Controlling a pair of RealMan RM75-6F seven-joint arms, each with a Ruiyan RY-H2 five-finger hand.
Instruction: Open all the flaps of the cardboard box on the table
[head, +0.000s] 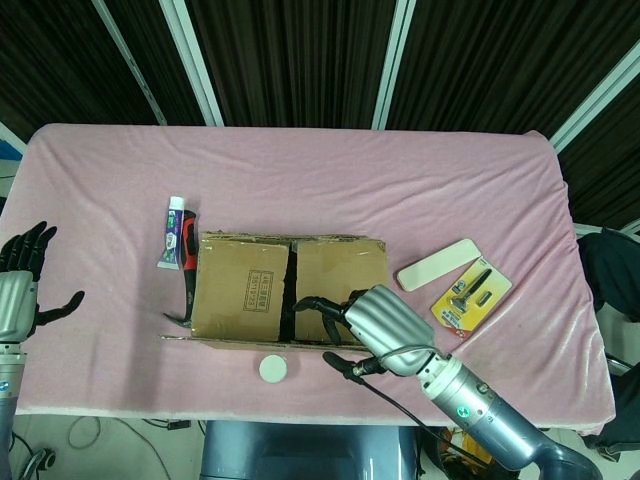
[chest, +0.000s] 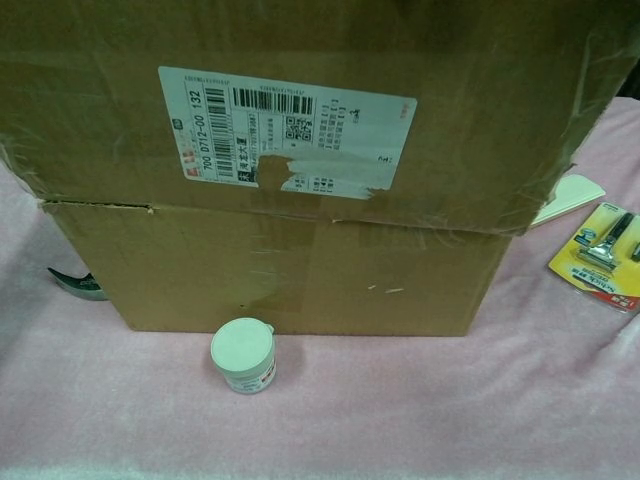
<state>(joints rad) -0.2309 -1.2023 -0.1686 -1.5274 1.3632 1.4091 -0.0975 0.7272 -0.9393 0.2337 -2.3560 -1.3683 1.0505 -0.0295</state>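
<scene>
The cardboard box (head: 245, 290) stands in the middle of the pink table, its two inner flaps lying flat over the top. Its long near flap (head: 225, 340) stands about upright, seen edge-on from the head view. In the chest view that near flap (chest: 290, 130) with its white label fills the upper frame above the box's front wall (chest: 300, 285). My right hand (head: 385, 322) grips this flap at its right part, fingers (head: 318, 304) curled over its edge and thumb on the near side. My left hand (head: 20, 285) hovers open over the table's left end.
A white jar (chest: 243, 355) sits just in front of the box. A toothpaste tube (head: 172, 232) and a dark tool (head: 185, 262) lie left of it. A white flat case (head: 437, 263) and a razor pack (head: 470, 298) lie to the right.
</scene>
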